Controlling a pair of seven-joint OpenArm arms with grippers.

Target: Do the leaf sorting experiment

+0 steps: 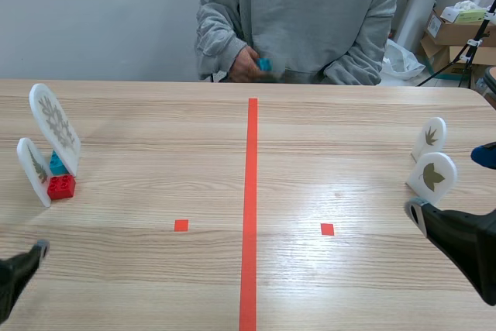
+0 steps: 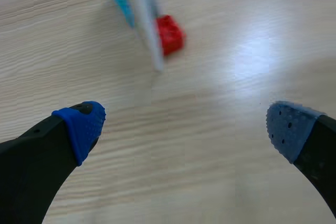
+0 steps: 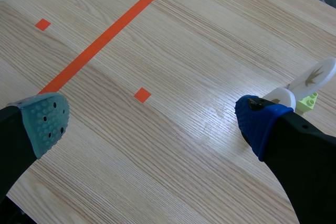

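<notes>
Saw the left gripper (image 2: 186, 127) and the right gripper (image 3: 152, 120) both wide open and holding nothing, found leaf cards (image 1: 54, 123) standing up by the left edge of the desk (image 1: 325, 137) and more by its right edge, and feared a bump could tip those thin cards over.

I read this as a lab room: wood table (image 1: 349, 137) with orange tape marks (image 1: 251, 191), bare white wall (image 1: 93, 13), cardboard boxes (image 1: 453, 32) stacked in the corner.
</notes>
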